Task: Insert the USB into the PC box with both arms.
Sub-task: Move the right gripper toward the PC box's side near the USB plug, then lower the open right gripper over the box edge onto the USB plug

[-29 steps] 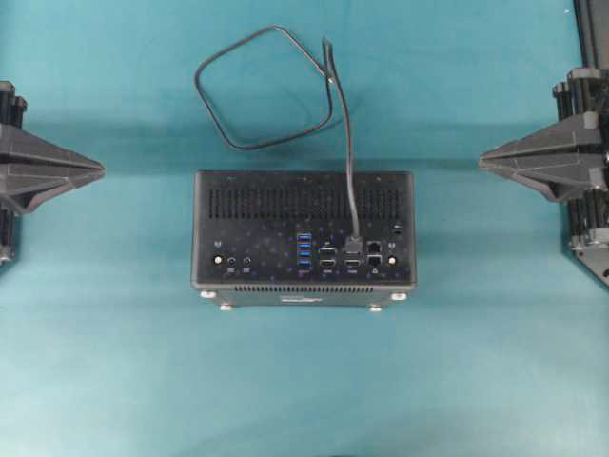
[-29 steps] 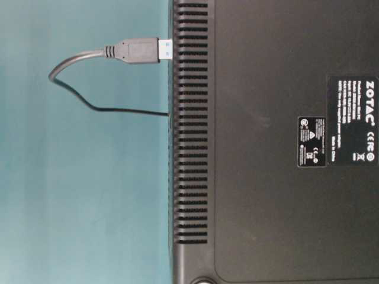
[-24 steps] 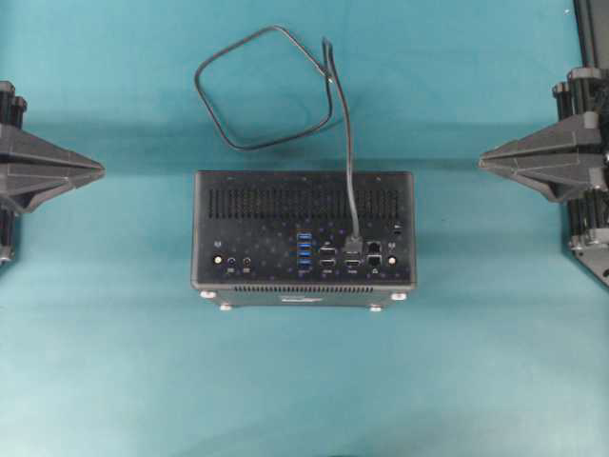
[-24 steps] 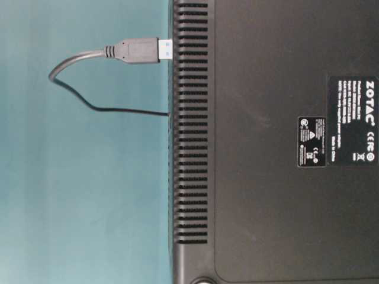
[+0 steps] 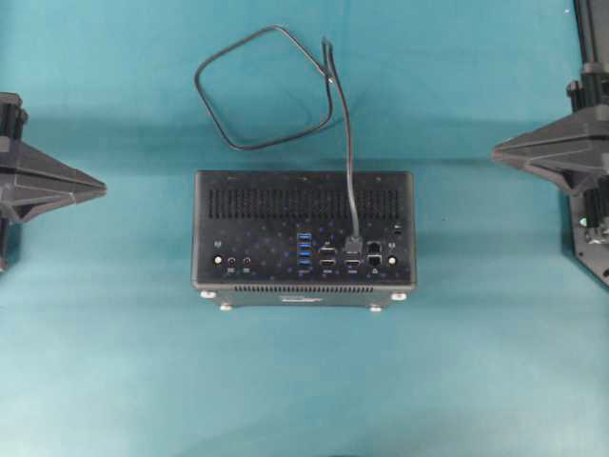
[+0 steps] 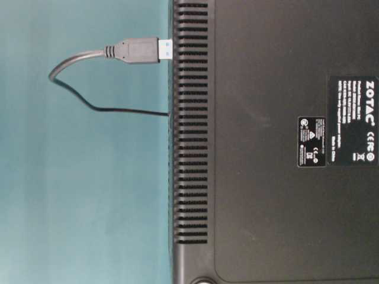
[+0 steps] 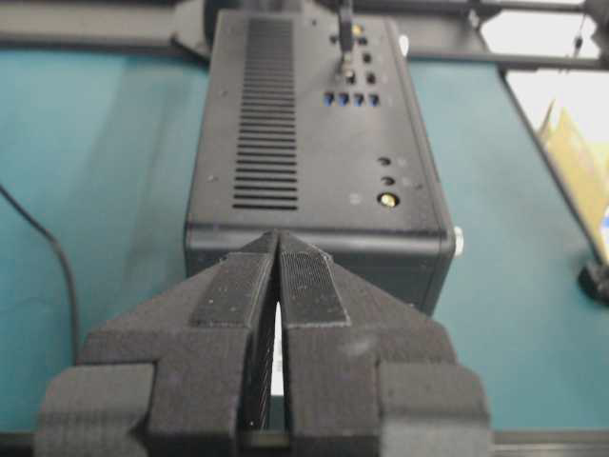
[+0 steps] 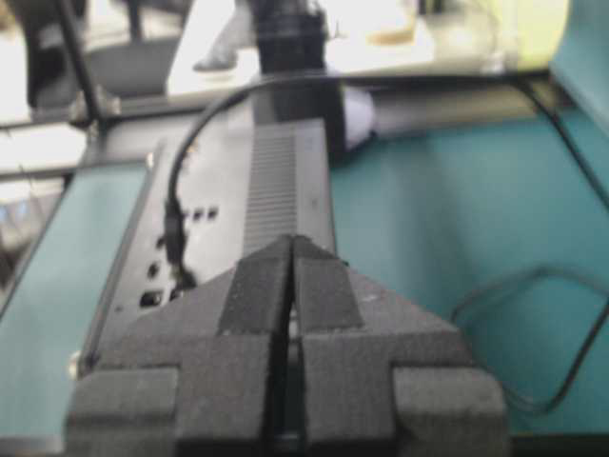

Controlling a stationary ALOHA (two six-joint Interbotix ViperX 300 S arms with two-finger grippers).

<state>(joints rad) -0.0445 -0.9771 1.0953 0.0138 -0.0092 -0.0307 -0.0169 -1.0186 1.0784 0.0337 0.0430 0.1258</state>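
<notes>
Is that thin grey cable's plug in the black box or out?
Not fully in: the plug meets the black box wall, its metal end still showing.

The PC box [image 5: 304,238] looks like matt black metal, its slotted top faintly speckled and its underside smooth with small glossy printed labels [image 6: 311,141], its little shiny silver feet [image 5: 207,295] sticking out sideways. The USB [image 6: 133,50] has a smooth, dull dark-grey rubbery cable and a matt plastic plug body. The left hand [image 7: 278,249] and right hand [image 8: 290,249] look like rough, grainy matt black plastic, and the bench [image 5: 114,362] wears a soft matt teal cloth.
</notes>
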